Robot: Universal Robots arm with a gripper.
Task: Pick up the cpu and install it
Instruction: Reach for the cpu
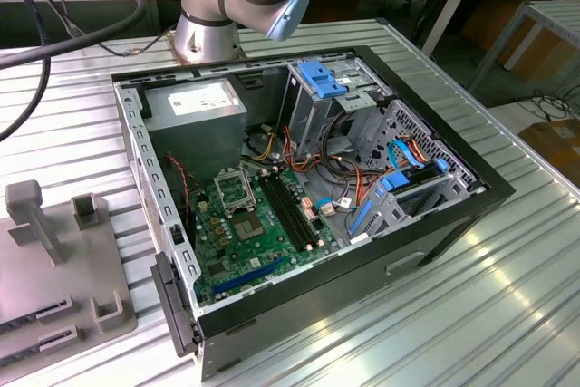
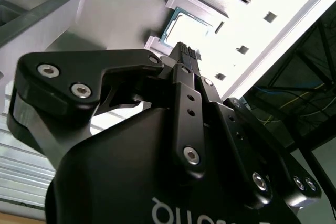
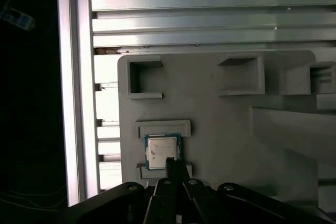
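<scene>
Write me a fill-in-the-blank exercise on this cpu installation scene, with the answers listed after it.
1. In the first wrist view the cpu rests in a holder on the ___ fixture plate.
2. The thing nearest the gripper is the ___.
3. In the exterior view the motherboard inside the open computer case is ___ in colour.

Missing words: grey; cpu; green.

Open computer case (image 1: 362,289), power supply (image 1: 195,101), blue drive bracket (image 1: 322,77), grey tray (image 1: 82,256), ribbed table (image 1: 471,314)
</scene>
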